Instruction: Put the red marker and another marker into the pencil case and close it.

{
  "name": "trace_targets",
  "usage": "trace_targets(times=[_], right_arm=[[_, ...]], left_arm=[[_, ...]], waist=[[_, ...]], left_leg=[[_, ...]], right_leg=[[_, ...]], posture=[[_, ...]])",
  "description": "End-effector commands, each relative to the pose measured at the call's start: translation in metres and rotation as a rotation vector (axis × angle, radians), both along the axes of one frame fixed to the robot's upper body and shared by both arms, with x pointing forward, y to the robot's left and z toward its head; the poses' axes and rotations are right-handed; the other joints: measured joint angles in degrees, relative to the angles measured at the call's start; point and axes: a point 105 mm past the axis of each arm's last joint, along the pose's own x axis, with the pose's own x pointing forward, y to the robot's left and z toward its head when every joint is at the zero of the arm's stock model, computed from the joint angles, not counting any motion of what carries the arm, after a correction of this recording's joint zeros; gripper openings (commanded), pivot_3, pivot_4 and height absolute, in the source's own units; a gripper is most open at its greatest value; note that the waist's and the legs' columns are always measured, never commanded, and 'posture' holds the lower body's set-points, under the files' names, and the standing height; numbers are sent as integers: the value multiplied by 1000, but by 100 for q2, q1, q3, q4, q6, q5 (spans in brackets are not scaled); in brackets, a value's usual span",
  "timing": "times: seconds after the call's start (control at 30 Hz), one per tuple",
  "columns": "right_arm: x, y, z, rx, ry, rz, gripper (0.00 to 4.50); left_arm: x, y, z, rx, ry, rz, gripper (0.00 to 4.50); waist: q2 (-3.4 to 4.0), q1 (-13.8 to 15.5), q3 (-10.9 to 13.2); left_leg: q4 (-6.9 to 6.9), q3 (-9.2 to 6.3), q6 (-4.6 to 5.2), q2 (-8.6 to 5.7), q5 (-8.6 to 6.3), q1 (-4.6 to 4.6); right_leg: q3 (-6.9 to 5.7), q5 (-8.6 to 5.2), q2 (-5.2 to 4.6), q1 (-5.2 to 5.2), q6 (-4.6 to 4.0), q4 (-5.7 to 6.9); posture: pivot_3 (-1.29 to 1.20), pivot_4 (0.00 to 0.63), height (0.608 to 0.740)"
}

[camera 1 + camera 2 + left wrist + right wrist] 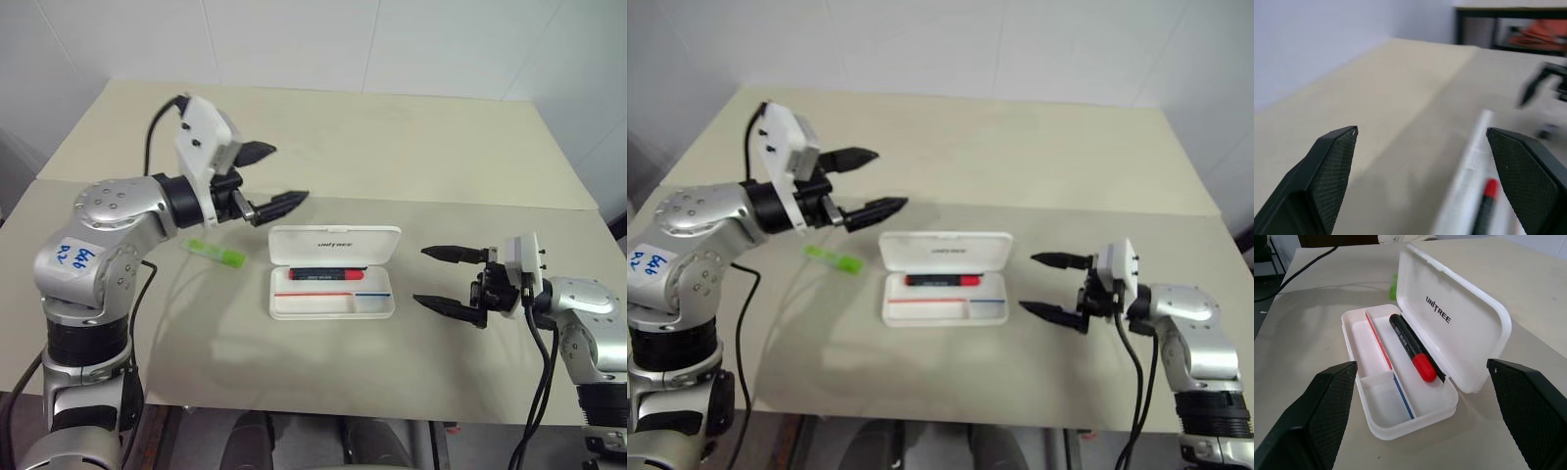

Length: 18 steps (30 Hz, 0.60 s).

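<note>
The white pencil case [284, 305] lies open in the middle of the table, its lid [1459, 328] standing up at the back. The red marker [328, 274] rests inside, in the long compartment along the hinge side. The lime-green marker [217, 253] lies on the table just left of the case. My left gripper [290, 172] hovers open and empty above the table, up and left of the case and above the green marker. To the right of the case, my right gripper [419, 276] points at it, open and empty.
The beige table [392, 147] stretches far behind the case, with a seam running across it. The left arm's black cable [155, 127] loops over that arm. The table's front edge runs just below the case and the arms.
</note>
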Motion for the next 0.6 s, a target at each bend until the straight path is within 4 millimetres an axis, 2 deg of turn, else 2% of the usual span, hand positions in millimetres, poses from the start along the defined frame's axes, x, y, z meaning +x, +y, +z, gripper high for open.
trace_targets(times=[0.03, 0.13, 0.2, 0.27, 0.43, 0.6], right_arm=[[0, -6, 12, -17, -50, -5, 4500], [2, -5, 11, -18, -47, -2, 4500], [4, -5, 11, -20, -46, 2, 4500], [5, -3, 11, -20, -44, 8, 4500], [8, -1, 11, -18, -45, 19, 4500], [8, -2, 11, -20, -49, 21, 4500]], left_arm=[[-2, 26, 0, 23, -1, 83, 4472], [-2, 49, -13, 122, 42, 102, 4472], [-5, 68, -34, 251, 160, 68, 4472], [-4, 81, -47, 328, 229, 45, 4472], [7, 96, -73, 478, 329, -42, 4472], [26, 105, -86, 564, 377, -96, 4472]], waist=[[0, -28, 0], [0, -51, 0], [0, -81, 1], [0, -115, 1], [0, -76, 1], [1, -72, 1]], left_leg=[[-1, 0, 0, 0, 0, 0], [-3, 0, -2, 2, 1, 1], [-4, 1, -5, 1, 3, 2], [-7, 3, -5, 0, 3, 5], [-10, 4, -5, -3, 3, 2], [-30, 8, -5, -1, 3, -5]], right_leg=[[0, 0, 0, 0, 0, 0], [-1, 0, 1, -2, 0, 2], [-1, 0, 1, -4, -1, 6], [-2, -2, 0, -3, -4, 5], [-7, -5, -7, 0, -11, -5], [-7, -9, -2, -21, -17, -4]], posture=[[0, 150, 740], [0, 150, 740], [0, 150, 740], [0, 150, 740], [0, 150, 740], [0, 150, 740]])
